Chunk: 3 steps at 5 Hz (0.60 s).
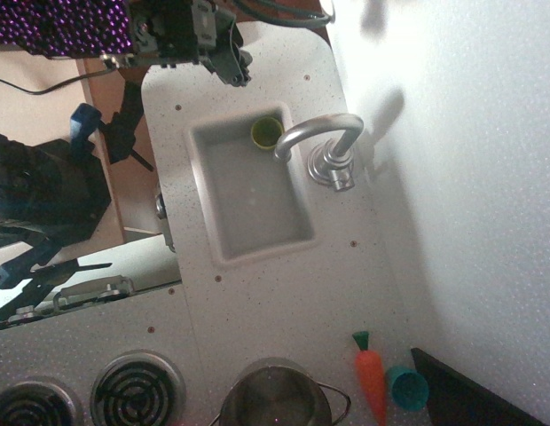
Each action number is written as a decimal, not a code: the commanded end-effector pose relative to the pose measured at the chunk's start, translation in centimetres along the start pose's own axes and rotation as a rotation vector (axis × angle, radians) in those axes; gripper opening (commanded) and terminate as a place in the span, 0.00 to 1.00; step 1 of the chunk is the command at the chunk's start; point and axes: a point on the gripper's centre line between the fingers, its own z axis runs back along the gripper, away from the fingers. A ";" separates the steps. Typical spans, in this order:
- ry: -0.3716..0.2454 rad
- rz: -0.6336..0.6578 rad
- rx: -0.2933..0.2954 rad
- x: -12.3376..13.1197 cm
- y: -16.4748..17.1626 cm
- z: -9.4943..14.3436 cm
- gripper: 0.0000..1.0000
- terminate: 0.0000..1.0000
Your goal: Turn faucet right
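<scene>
The faucet (321,138) is shiny silver with an arched tube spout on a round chrome base (332,166). It stands at the right rim of the toy sink (248,191), and its spout tip reaches over the sink's upper right corner. My gripper (223,49) is at the top of the view, above the sink's far end and well apart from the faucet. It is dark and seen edge-on, so I cannot tell whether its fingers are open or shut. Nothing shows between them.
A green cup (267,132) sits in the sink's upper right corner, just under the spout tip. A steel pot (277,395), an orange toy carrot (371,375) and a teal cup (406,388) lie at the bottom. Stove burners (137,389) are at the lower left. A white wall is on the right.
</scene>
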 end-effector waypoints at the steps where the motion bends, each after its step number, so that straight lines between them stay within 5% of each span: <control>1: 0.000 0.000 0.000 0.0 0.0 0.0 1.00 0.00; 3: 0.055 -0.055 -0.017 -1.6 -2.2 -4.4 1.00 0.00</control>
